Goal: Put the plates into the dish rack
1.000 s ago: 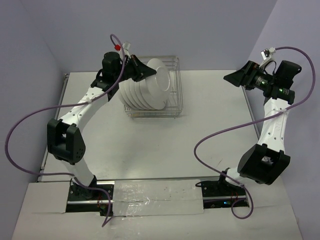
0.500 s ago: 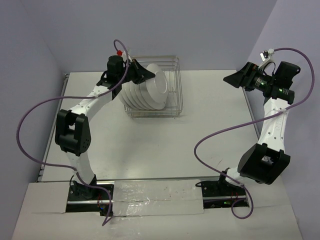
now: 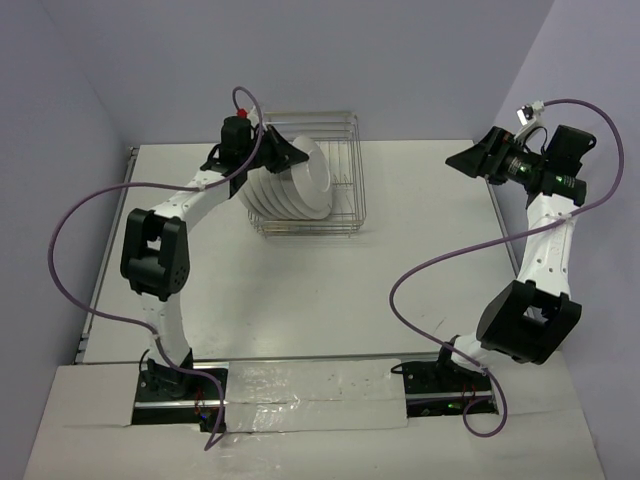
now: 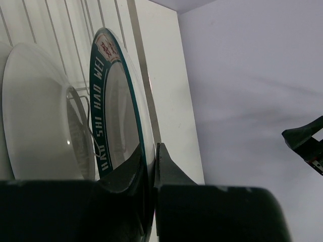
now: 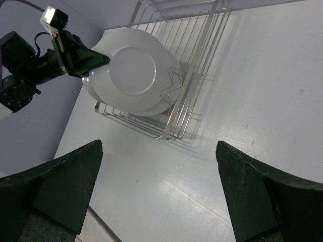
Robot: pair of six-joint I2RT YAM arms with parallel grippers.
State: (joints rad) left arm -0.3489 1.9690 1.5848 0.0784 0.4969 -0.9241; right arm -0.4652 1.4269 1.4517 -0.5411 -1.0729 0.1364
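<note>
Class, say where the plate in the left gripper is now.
In the top view the plate stands on edge at the dish rack, far, left of centre, rim in the left gripper, beside the other plates.

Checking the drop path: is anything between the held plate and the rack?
Nothing visible. The left tool grips the plate by its rim, on edge at the rack, right beside the racked plates.

Top view downward, left wrist close, right wrist far, sharing dish rack point(image 3: 350, 160)
</note>
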